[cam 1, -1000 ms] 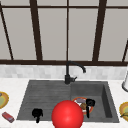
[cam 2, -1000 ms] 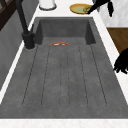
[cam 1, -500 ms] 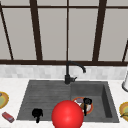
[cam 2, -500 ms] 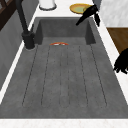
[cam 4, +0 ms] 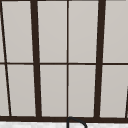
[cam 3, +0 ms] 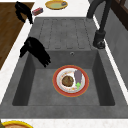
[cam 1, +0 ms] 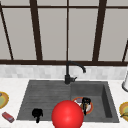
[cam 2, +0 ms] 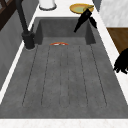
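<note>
Your right hand [cam 3: 35, 51] hangs over basin near plate [cam 3: 70, 80], fingers straight, holding nothing. Your left hand [cam 1: 37, 113] idle in front of drainboard [cam 2: 65, 75], fingers loosely curled, empty.

Red ball [cam 1: 67, 115]: bottom cut by front view's edge, hides part of plate [cam 1: 90, 108]. Yellow dishes [cam 1: 3, 99], [cam 1: 124, 110]: cut by side edges. Plate food [cam 3: 68, 81]: purple eggplant and a round brown item.

The right hand [cam 1: 86, 103] hangs over the front part of the sink; the left hand [cam 1: 37, 113] hovers beside a red ball [cam 1: 67, 114].
</note>
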You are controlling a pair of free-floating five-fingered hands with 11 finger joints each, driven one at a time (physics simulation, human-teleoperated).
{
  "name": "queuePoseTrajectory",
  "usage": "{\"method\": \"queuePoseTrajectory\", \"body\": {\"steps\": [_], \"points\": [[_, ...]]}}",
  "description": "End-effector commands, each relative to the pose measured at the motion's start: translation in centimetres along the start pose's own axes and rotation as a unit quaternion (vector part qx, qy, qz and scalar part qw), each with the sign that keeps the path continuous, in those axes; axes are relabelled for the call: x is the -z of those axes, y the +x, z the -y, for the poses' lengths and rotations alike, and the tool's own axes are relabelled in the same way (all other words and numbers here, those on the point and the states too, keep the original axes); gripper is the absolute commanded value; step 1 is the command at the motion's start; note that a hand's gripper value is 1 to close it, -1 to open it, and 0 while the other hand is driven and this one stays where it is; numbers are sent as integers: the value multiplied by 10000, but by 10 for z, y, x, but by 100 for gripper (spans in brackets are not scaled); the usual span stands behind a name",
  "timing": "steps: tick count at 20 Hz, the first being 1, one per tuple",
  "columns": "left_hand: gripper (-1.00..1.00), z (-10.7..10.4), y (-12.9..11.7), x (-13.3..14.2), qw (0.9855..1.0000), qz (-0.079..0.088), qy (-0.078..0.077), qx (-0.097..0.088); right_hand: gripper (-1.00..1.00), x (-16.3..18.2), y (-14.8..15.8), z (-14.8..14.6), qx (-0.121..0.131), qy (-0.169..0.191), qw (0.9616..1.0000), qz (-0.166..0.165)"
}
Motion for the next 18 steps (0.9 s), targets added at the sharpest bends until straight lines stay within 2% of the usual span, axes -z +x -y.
{"method": "queuePoseTrajectory", "body": {"steps": [1,9,12,15,18], "points": [[0,0,0,0,10000,0,0,0,-100,24,5,20,-33,155,9999,-10],[0,0,0,0,10000,0,0,0,-100,88,4,32,-298,494,9983,117],[0,0,0,0,10000,0,0,0,-100,106,10,36,-174,770,9969,50],[0,0,0,0,10000,0,0,0,-100,121,11,41,-189,990,9949,6],[0,0,0,0,10000,0,0,0,-100,132,12,47,-233,1315,9910,20]]}}
